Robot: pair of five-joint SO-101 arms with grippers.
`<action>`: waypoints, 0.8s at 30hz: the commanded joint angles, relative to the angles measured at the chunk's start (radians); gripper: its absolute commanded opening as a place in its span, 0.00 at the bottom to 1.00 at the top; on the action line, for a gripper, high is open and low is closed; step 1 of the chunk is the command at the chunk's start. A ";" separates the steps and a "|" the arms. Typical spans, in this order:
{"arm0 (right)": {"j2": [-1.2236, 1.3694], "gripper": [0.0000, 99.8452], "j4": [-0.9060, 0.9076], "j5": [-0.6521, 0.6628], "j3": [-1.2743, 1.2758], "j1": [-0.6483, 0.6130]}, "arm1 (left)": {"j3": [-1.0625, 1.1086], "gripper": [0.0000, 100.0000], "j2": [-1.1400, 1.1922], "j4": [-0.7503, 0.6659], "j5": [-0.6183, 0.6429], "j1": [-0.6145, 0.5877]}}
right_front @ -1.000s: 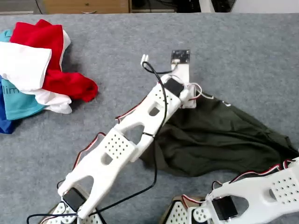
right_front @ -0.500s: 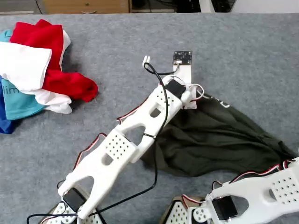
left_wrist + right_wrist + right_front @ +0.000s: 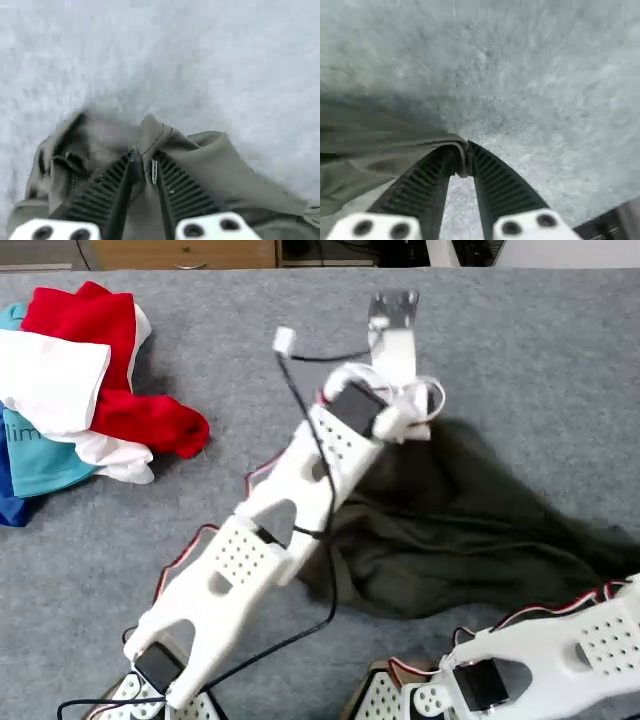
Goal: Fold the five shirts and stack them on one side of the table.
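Stretching across the near half of the grey desk (image 3: pixel 560 350), the olive shirt (image 3: pixel 470 540) is held at two edges: one hem is pinched by the right claw (image 3: pixel 462 162), and farther out another edge is clamped by the left claw (image 3: pixel 145 167). No fold is judged complete yet. At the far left, the other shirts (image 3: pixel 100 390), red, white, teal and blue, are heaped unfolded; nothing is stacked.
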 commanded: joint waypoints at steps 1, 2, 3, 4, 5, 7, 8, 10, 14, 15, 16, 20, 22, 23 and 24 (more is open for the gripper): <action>-0.035 0.00 0.146 0.002 -0.263 -0.061 | -0.044 0.02 -0.186 0.011 -0.043 -0.052; -0.047 0.00 0.184 0.002 -0.338 -0.081 | -0.040 0.02 -0.229 0.021 -0.058 -0.063; -0.062 0.00 0.222 0.002 -0.415 -0.099 | -0.040 0.02 -0.271 0.035 -0.071 -0.074; -0.081 0.00 0.259 0.002 -0.492 -0.119 | -0.040 0.02 -0.308 0.048 -0.084 -0.083; -0.101 0.00 0.287 0.000 -0.565 -0.140 | -0.043 0.02 -0.346 0.061 -0.101 -0.092; -0.156 0.00 0.288 -0.031 -0.676 -0.170 | -0.044 0.02 -0.420 0.080 -0.127 -0.117; -0.191 0.00 0.288 -0.051 -0.711 -0.182 | -0.044 0.02 -0.463 0.087 -0.138 -0.129; -0.271 0.00 0.287 -0.083 -0.756 -0.202 | -0.041 0.02 -0.553 0.103 -0.160 -0.160; -0.438 0.00 0.285 -0.150 -0.785 -0.214 | -0.035 0.02 -0.731 0.146 -0.209 -0.224; -0.479 0.00 0.285 -0.164 -0.786 -0.214 | -0.035 0.02 -0.771 0.163 -0.221 -0.238; -0.522 0.00 0.285 -0.176 -0.785 -0.213 | -0.035 0.02 -0.812 0.184 -0.235 -0.250; -0.680 0.00 0.284 -0.195 -0.785 -0.213 | -0.017 0.02 -0.966 0.235 -0.278 -0.282; -0.751 0.00 0.282 -0.212 -0.786 -0.213 | 0.026 0.02 -1.052 0.233 -0.282 -0.319; -0.783 0.00 0.282 -0.219 -0.788 -0.213 | 0.055 0.02 -1.101 0.233 -0.282 -0.331; -0.816 0.00 0.281 -0.230 -0.789 -0.213 | 0.094 0.02 -1.153 0.233 -0.282 -0.339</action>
